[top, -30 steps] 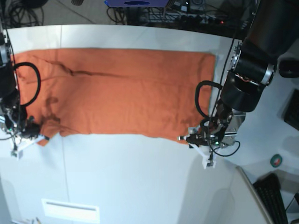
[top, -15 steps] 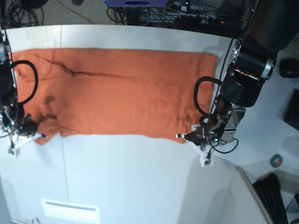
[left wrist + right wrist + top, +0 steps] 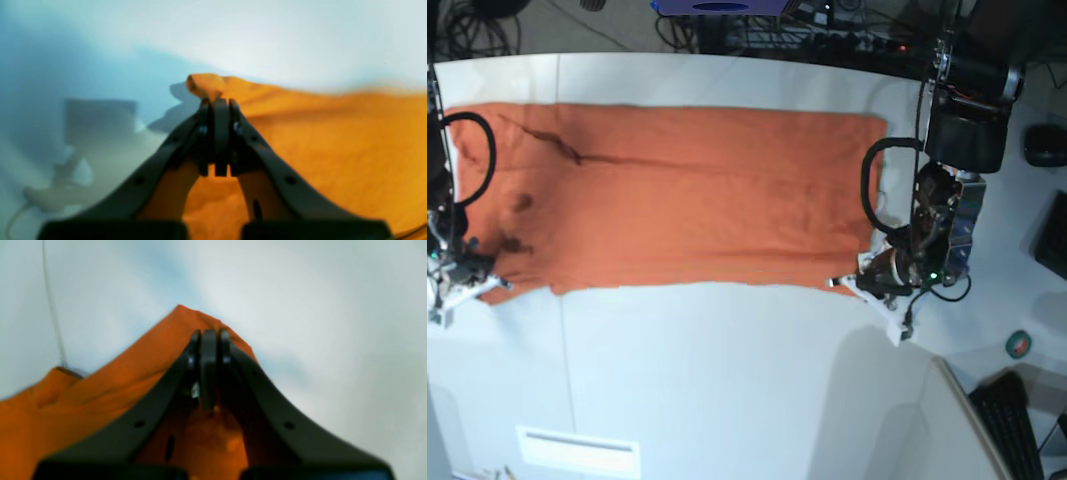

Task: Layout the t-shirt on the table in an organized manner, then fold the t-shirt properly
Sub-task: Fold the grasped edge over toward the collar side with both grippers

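The orange t-shirt (image 3: 677, 205) lies as a long flat rectangle across the far half of the white table (image 3: 727, 380). My left gripper (image 3: 855, 283) is shut on the t-shirt's near right corner; the left wrist view shows the gripper (image 3: 217, 100) pinching a bunched tip of the t-shirt (image 3: 333, 143). My right gripper (image 3: 479, 286) is shut on the near left corner, and in the right wrist view the gripper (image 3: 208, 333) clamps a raised peak of the t-shirt (image 3: 100, 396) above the table (image 3: 333, 340).
A thin seam (image 3: 564, 350) runs down the table. A white slot plate (image 3: 577, 450) sits near the front edge. Off the curved right edge are a green tape roll (image 3: 1019, 345) and a keyboard (image 3: 1017, 430). Cables (image 3: 777, 30) run behind the far edge.
My left gripper has closed on the near right corner. Both grippers have moved outward, away from each other, drawing the shirt's near edge straighter and tauter.
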You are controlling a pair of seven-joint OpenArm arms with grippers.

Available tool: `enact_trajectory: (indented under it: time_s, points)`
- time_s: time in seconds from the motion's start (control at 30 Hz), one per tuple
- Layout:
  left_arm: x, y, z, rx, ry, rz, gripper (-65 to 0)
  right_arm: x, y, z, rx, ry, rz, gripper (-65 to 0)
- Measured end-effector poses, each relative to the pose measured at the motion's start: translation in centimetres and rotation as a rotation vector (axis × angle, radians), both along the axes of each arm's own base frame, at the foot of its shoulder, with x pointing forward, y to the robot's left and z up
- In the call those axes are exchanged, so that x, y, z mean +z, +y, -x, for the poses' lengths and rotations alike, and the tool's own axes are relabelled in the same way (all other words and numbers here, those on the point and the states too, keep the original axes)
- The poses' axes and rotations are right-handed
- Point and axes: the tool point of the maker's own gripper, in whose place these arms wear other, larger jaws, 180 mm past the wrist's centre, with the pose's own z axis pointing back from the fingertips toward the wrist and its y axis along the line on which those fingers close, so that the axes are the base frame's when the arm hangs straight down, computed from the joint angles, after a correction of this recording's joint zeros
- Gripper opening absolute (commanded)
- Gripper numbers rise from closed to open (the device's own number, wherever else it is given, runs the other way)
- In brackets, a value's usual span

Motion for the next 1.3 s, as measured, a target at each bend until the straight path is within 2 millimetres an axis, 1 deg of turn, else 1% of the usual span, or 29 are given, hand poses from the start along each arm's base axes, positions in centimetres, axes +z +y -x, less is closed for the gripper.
enact_trajectory:
  time_s: [0.07,0.17,0.23,0.3,0.37,0.43,0.57,0.63,0.73,0.8,0.93,1.03,1.17,1.23,1.3]
  points:
    - [1.6,-0.1,-0.4,0.006,-0.039,0.019,-65.0,0.1,0.3,-0.2,0.006,-0.004,-0.002,-65.0]
    - [3.0,-1.0,-0.2,-0.024,-0.053,0.031,-65.0,0.1,0.3,-0.2,0.007,-0.007,-0.002,-65.0]
    - [3.3,-1.6,0.1,-0.038,-0.049,0.037,-65.0,0.6,0.1,-0.6,0.005,-0.048,0.011,-65.0]
    - [3.6,-1.7,0.2,-0.042,-0.061,0.035,-65.0,1.0,-0.1,-0.9,0.003,-0.076,0.019,-65.0]
    - [3.9,-1.8,0.3,-0.047,-0.072,0.035,-65.0,0.9,-0.2,-0.7,0.001,-0.089,0.026,-65.0]
    - [4.2,-1.5,0.9,-0.057,-0.082,0.025,-65.0,0.7,-0.2,-0.2,0.009,-0.081,0.029,-65.0]
    - [4.7,-1.4,1.8,-0.076,-0.101,0.010,-65.0,1.6,0.2,0.2,0.061,-0.110,0.046,-65.0]
    - [4.8,-1.4,2.4,-0.086,-0.104,0.003,-65.0,1.9,0.5,0.3,0.076,-0.121,0.045,-65.0]
    - [4.6,-1.5,4.1,-0.104,-0.102,-0.002,-65.0,1.8,0.1,0.8,0.080,-0.115,0.054,-65.0]
    - [4.2,-1.3,5.6,-0.095,-0.088,0.002,-65.0,1.2,-0.1,1.8,0.079,-0.097,0.057,-65.0]
    - [4.4,0.4,8.0,-0.041,-0.091,0.003,-65.0,-0.9,-0.3,4.4,0.090,-0.032,0.066,-65.0]
    - [4.3,0.7,9.3,-0.034,-0.085,-0.001,-65.0,-1.5,-0.1,5.3,0.106,-0.014,0.078,-65.0]
    - [3.0,0.6,11.2,-0.035,-0.037,0.005,-65.0,-1.4,0.6,5.9,0.119,-0.030,0.067,-65.0]
    - [2.6,0.6,11.8,-0.035,-0.024,0.002,-65.0,-0.9,0.5,6.2,0.086,-0.055,0.043,-65.0]
    - [2.7,0.5,11.9,-0.038,-0.026,0.003,-65.0,-0.2,0.1,6.6,0.064,-0.077,0.032,-65.0]
